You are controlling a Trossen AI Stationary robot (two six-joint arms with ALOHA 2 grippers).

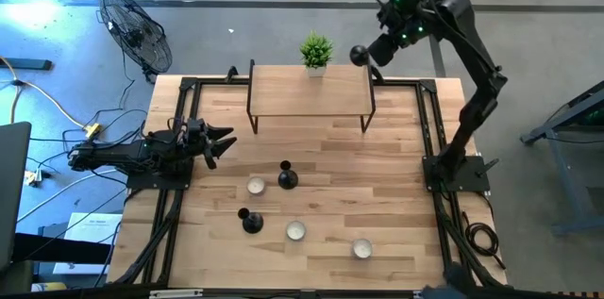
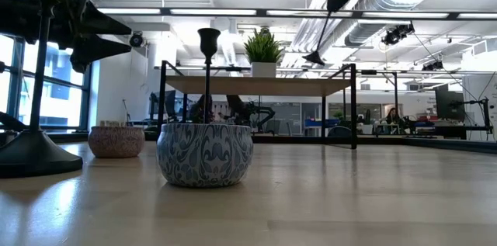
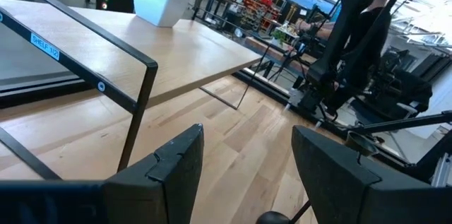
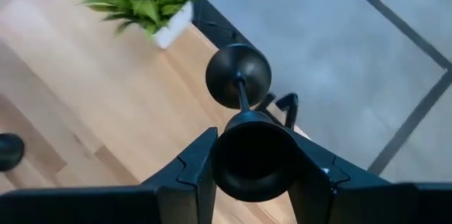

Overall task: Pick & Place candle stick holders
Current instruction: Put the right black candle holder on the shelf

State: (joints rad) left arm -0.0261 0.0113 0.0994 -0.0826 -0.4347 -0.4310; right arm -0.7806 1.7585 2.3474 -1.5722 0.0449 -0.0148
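Three black candle stick holders show. Two stand on their round bases on the table (image 1: 396, 162), one near the middle (image 1: 288, 178) and one nearer the front (image 1: 252, 221). The third (image 1: 360, 55) is in my right gripper (image 1: 379, 52), which is shut on it high above the right end of the wooden shelf (image 1: 310, 91). Its base (image 4: 238, 75) points away from the gripper. My left gripper (image 1: 222, 141) is open and empty at the table's left side, its fingers (image 3: 176, 174) pointing toward the shelf. My right gripper pinches the holder's cup end (image 4: 224, 160) between its two fingers, one on each side. The stem (image 4: 242, 95) and base run straight out beyond the fingertips. The holder is lifted clear and tilted, base (image 2: 314, 58) slanting down toward the shelf's right end.
A green potted plant (image 1: 316, 51) stands on the shelf's far edge. Three tealights sit on the table (image 1: 256, 186), (image 1: 295, 231), (image 1: 362, 248), among the two standing holders. A fan (image 1: 137, 30) stands off the table's far left corner.
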